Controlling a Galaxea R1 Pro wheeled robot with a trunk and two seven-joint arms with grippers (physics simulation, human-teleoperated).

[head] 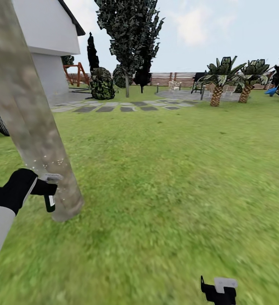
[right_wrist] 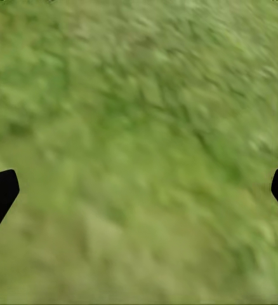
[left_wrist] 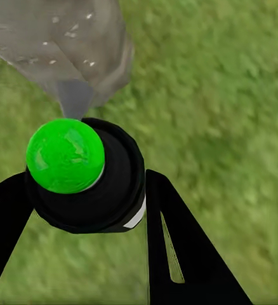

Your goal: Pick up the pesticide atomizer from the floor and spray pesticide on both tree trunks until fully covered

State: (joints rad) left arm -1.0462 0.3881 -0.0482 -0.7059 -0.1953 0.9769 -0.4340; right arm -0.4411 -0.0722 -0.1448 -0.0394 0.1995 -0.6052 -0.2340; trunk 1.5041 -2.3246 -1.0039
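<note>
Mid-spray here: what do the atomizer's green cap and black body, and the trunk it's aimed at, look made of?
Atomizer: probably plastic; the green cap is glossy with soft highlights, the black body smooth and matte. Tree trunk: bark-like wood, dull mottled grey-brown without shine, flecked with pale specks near the nozzle, likely spray. Left gripper fingers look like matte black plastic or metal; hard to tell.

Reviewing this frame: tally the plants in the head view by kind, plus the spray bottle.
Leaning trunk: 1
Palms: 2
Tall dark trees: at least 3
Round bushes: at least 3
Spray bottle in left gripper: 1
Total: at least 10
</note>
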